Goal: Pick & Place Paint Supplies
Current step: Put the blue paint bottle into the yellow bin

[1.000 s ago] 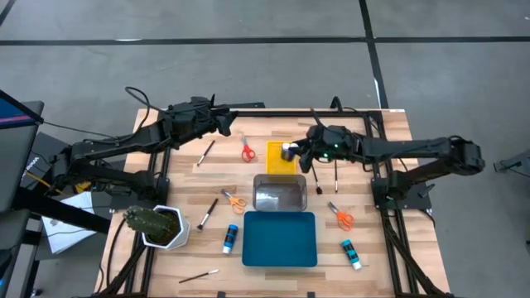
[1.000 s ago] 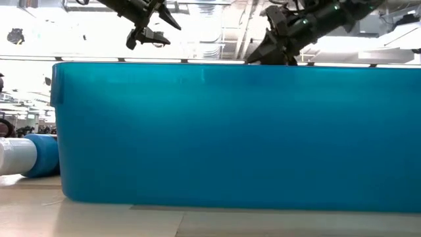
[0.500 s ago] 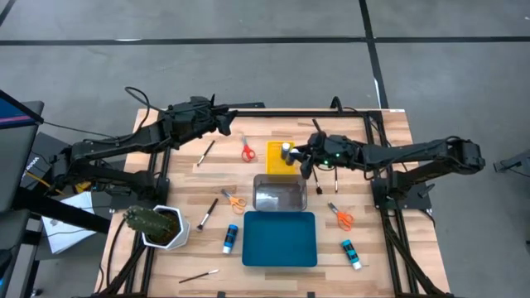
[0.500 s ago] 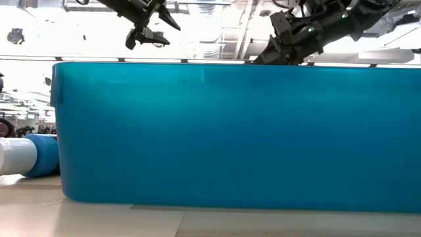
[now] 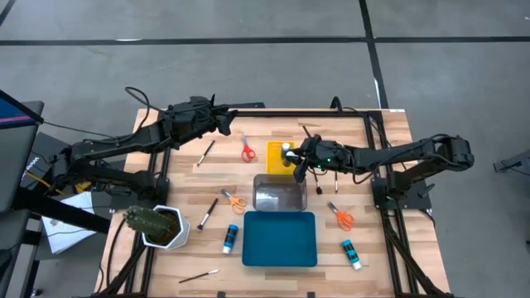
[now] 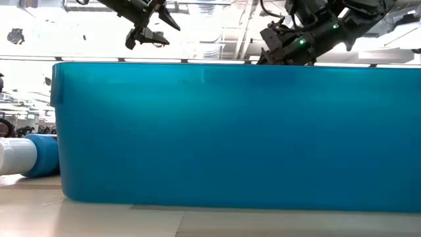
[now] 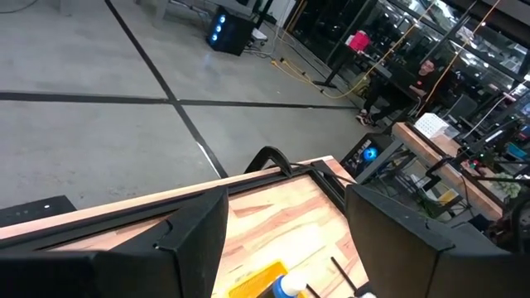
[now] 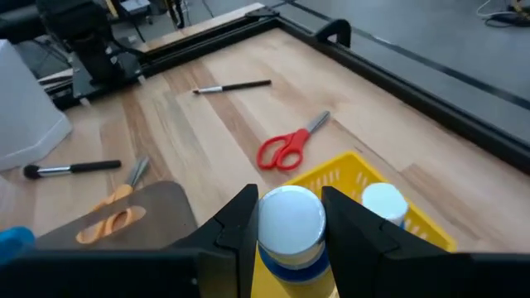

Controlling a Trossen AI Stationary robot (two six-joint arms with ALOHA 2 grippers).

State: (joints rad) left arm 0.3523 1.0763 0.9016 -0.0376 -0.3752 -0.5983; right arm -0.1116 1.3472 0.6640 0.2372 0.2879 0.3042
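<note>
Workshop surroundings of the wooden table [image 5: 190, 248].
Grey concrete floor [image 5: 248, 74] crossed by dark lines; bright ceiling lights [image 6: 210, 29] overhead; far off, desks [image 7: 431, 149] and cluttered shelving line the room.

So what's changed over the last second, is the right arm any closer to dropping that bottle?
The right end effector, shut on a blue bottle, came down lower over the yellow tray, where another white-capped bottle already stands. Nothing was let go. The left end effector hangs open at the table's back; the supplies on the table did not move.
</note>
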